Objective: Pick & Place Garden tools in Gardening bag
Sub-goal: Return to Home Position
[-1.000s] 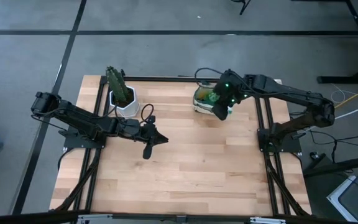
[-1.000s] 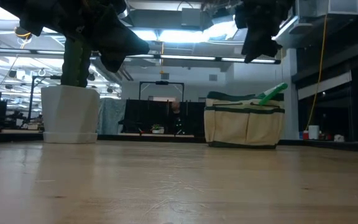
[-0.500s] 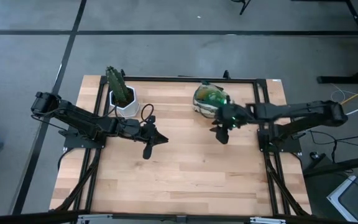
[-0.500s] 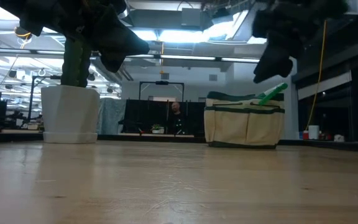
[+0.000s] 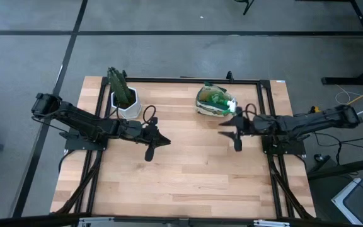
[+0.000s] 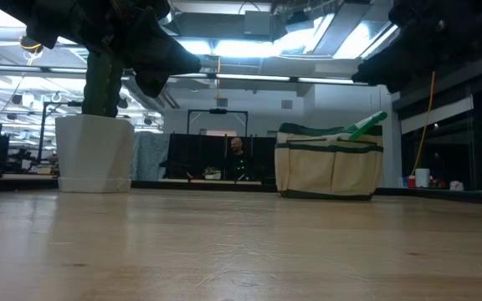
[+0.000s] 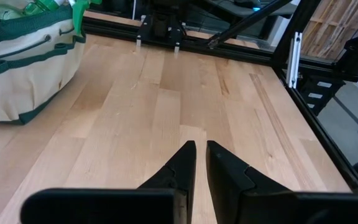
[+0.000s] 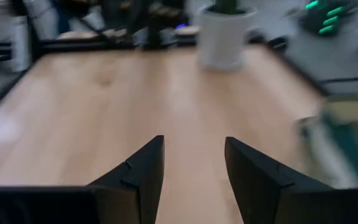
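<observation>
High view: the gardening bag [image 5: 213, 101] sits just beside the right gripper [image 5: 230, 134], off to one side of its jaws, which are spread apart and hold nothing. A green spray bottle [image 6: 366, 125] sticks out of the bag's top; the other contents are unclear. The left gripper [image 5: 153, 142], jaws almost together, hovers well apart from the bag, near the white cactus pot [image 5: 126, 104].

What I can't make out
From above, the gardening bag [image 5: 212, 101] is too small for me to sort its contents. In the low view its canvas hides all but the tip of a green-and-white item [image 6: 366, 125]. Both wrist cameras crop the bag, and the right one smears it. The low view's top edge cuts off both arms, and the left arm [image 6: 141, 42] covers part of the cactus [image 6: 103, 92].
</observation>
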Robot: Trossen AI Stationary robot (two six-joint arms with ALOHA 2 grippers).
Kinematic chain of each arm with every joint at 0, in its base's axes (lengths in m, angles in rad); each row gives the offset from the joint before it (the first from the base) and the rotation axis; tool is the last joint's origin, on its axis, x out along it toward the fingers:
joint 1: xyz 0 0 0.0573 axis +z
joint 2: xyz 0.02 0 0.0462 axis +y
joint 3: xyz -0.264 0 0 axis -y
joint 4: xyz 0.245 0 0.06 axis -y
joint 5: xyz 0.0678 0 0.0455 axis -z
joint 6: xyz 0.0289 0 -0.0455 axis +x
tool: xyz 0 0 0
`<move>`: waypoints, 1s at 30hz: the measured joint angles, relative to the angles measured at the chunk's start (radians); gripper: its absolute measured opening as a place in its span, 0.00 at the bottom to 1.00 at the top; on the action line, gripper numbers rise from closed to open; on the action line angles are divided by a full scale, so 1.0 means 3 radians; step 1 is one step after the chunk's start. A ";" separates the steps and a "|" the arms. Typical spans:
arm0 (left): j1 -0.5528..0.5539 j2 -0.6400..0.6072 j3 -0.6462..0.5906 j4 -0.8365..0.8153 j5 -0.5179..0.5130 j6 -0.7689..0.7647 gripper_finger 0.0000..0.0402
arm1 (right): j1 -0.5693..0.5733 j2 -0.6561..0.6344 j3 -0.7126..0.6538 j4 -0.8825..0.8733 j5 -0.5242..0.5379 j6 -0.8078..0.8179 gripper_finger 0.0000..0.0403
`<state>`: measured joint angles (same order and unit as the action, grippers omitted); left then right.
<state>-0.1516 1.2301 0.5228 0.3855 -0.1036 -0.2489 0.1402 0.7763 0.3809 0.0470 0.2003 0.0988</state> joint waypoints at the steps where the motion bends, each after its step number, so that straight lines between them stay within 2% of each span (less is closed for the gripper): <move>1: 0.0000 0.0000 0.0000 -0.0001 0.0000 0.0000 0.08 | -0.0001 -0.0070 -0.0008 -0.0013 0.0108 -0.0036 0.42; 3: 0.0000 0.0000 0.0000 -0.0001 0.0000 0.0000 0.08 | -0.0003 -0.0201 -0.0010 -0.0020 0.0216 -0.0149 0.42; 6: 0.0000 0.0000 0.0000 -0.0001 0.0000 0.0000 0.08 | -0.0003 -0.0357 -0.0010 -0.0108 0.0203 -0.0360 0.42; 10: 0.0000 0.0000 0.0000 -0.0001 0.0000 0.0000 0.08 | -0.0004 -0.0466 -0.0010 -0.0249 0.0140 -0.0358 0.42; 15: 0.0000 0.0000 0.0000 -0.0001 0.0000 0.0000 0.08 | -0.0004 -0.0474 -0.0010 -0.0241 -0.0092 -0.0444 0.42; 30: 0.0000 0.0000 0.0000 -0.0001 0.0000 0.0000 0.08 | -0.0004 -0.0472 -0.0010 -0.0242 -0.0093 -0.0502 0.42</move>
<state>-0.1516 1.2301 0.5228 0.3851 -0.1036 -0.2489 0.1390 0.6346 0.3779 -0.0257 0.1722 -0.0519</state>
